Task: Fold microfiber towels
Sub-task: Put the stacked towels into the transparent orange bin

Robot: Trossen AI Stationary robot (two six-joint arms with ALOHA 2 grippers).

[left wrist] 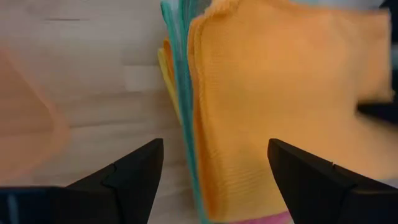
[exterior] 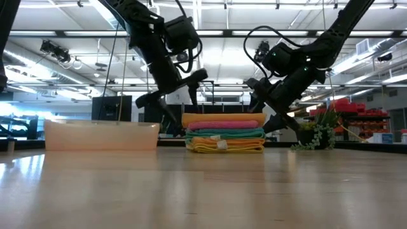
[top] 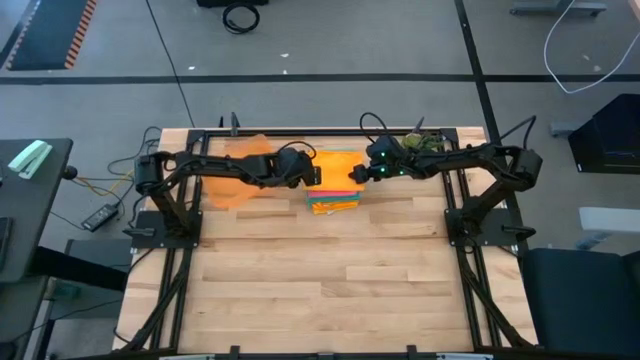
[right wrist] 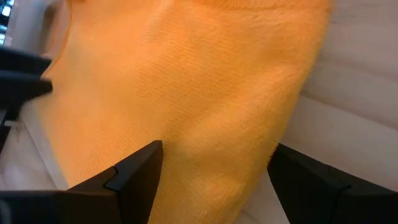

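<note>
We saw the left gripper point(top: 318, 178) reaching in low at the towel stack's point(top: 335, 190) left edge, jaws wide, empty, stack mid-bench beside the tray point(top: 235, 172), right gripper point(top: 356, 173) angled over its right edge, jaws wide, empty, lower towels mostly hidden.

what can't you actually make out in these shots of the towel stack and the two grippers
- Towel count: in the low view the stack of microfiber towels shows layered edges, but how many cloths lie there cannot be told.
- Top orange towel: cut off by the edges of the right wrist view.
- Orange tray: the left arm partly covers it in the high view; any contents unseen.
- Left gripper and right gripper are open; contact with the stack is unclear.
</note>
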